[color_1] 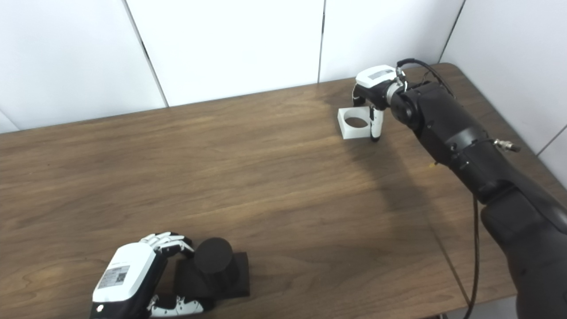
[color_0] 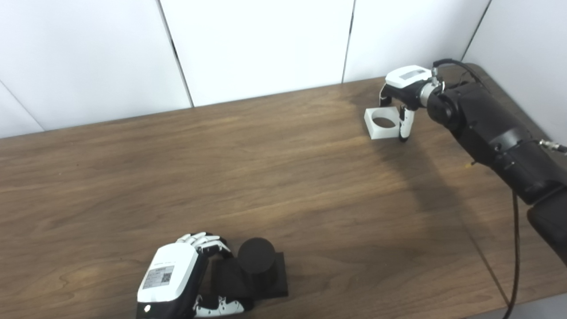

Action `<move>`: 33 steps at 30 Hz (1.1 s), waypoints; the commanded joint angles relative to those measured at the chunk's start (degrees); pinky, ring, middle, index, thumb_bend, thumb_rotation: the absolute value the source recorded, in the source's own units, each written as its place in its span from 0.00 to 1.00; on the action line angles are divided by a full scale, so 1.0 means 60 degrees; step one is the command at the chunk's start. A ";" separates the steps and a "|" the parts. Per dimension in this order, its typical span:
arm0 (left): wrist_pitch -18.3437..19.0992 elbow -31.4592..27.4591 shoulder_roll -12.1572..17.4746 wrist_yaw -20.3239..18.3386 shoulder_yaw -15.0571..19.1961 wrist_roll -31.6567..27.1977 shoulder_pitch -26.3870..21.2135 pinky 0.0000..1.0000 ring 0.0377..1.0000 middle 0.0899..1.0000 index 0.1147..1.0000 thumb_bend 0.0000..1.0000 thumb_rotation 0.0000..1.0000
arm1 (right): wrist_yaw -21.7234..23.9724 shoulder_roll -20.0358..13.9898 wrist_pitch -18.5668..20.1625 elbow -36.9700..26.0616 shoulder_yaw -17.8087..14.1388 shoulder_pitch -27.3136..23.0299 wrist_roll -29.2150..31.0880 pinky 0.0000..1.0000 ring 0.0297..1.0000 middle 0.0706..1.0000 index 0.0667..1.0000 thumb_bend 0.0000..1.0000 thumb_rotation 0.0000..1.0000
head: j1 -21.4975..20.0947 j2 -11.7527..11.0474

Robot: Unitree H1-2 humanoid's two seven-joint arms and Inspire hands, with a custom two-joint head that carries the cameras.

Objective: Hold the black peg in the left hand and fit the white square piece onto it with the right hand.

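The black peg (color_0: pixel 256 255), a short cylinder on a square black base (color_0: pixel 270 283), stands on the table near the front left. My left hand (color_0: pixel 170 279) is closed on the base's left side, fingers over the far edge and thumb along the near edge. The white square piece (color_0: pixel 382 122) with a round hole lies flat on the table at the far right. My right hand (color_0: pixel 405 88) is over it, with fingers against its far side and the thumb (color_0: pixel 405 126) against its right side. Both also show in the right eye view: the peg (color_1: pixel 213 254) and the piece (color_1: pixel 353 122).
The brown wooden table (color_0: pixel 266 168) runs to white wall panels at the back. Its right edge lies just beyond my right arm (color_0: pixel 491 133). A black cable (color_0: pixel 515 248) hangs from the right arm over the table's front right part.
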 commanded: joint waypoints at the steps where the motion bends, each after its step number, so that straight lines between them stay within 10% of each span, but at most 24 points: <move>1: -0.0019 -0.0157 0.0022 -0.0127 -0.0022 -0.0018 0.0112 0.89 0.84 0.74 0.42 0.52 0.05 | 0.0144 -0.0351 0.0039 -0.0107 -0.0089 -0.0598 -0.0001 0.76 0.85 0.75 0.57 0.83 0.00 | -0.0031 0.0014; 8: -0.0011 -0.0196 -0.0009 -0.0178 -0.0038 -0.0008 0.0101 0.89 0.84 0.74 0.42 0.52 0.05 | 0.0322 -0.0130 0.0303 0.0117 -0.0057 -0.0788 -0.0104 0.78 0.85 0.78 0.55 0.88 0.08 | -0.0012 0.0055; 9: -0.0005 -0.0205 -0.0014 -0.0193 -0.0037 -0.0013 0.0097 0.89 0.84 0.74 0.42 0.52 0.05 | 0.0318 -0.0106 0.0340 0.0123 -0.0066 -0.0783 -0.0098 0.78 0.85 0.78 0.49 0.67 0.11 | -0.0013 0.0064; 12: 0.0021 -0.0222 -0.0033 -0.0230 -0.0029 -0.0003 0.0097 0.90 0.84 0.74 0.42 0.52 0.05 | 0.0371 -0.0061 0.0463 0.0078 -0.0015 -0.0756 -0.0186 0.79 0.87 0.79 0.46 0.54 0.14 | 0.0002 0.0069; 28: -0.0032 -0.0245 -0.0050 -0.0232 0.0025 0.0014 0.0092 0.89 0.84 0.73 0.42 0.52 0.05 | 0.0837 -0.0105 0.0868 -0.0067 0.0170 -0.0714 -0.0222 0.78 0.86 0.77 0.46 0.53 0.14 | -0.0018 0.0116; 30: -0.0036 -0.0230 -0.0053 -0.0221 0.0030 0.0008 0.0084 0.89 0.84 0.73 0.42 0.52 0.05 | 0.0920 -0.0120 0.0917 -0.0089 0.0201 -0.0723 -0.0235 0.78 0.87 0.78 0.57 0.85 0.16 | -0.0018 0.0116; 33: -0.0042 -0.0231 -0.0054 -0.0209 0.0042 -0.0025 0.0079 0.89 0.84 0.73 0.42 0.52 0.05 | 0.0985 -0.0096 0.1067 -0.0115 0.0214 -0.0714 -0.0303 0.77 0.87 0.78 0.63 0.98 0.18 | -0.0012 0.0140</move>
